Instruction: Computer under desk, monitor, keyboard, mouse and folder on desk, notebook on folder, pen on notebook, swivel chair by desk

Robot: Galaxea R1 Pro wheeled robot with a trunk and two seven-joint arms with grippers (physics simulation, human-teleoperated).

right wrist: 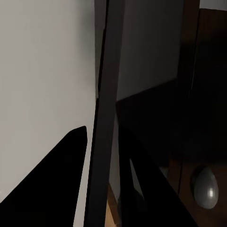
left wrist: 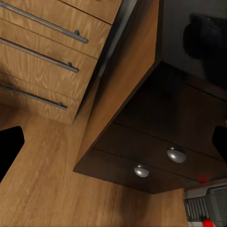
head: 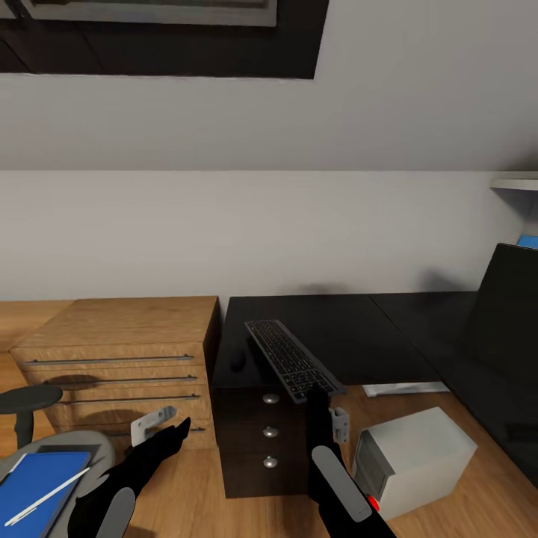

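Though partly hidden, monitor (head: 508, 351) edge-cropped

Both arms black, glossy, each with a light grey rounded oblong panel on the forearm. Left arm (head: 123, 478) tapers to a dark wrist with a pale grey bracket at the end. Right arm (head: 340, 478) has a small red mark behind it on the computer, near the panel's lower end, grey bracket at its wrist.

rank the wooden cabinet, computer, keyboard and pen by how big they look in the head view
1. wooden cabinet
2. computer
3. keyboard, held tilted in the right gripper
4. pen

The computer sits farther from the camera, yet its lead over the keyboard is clear.
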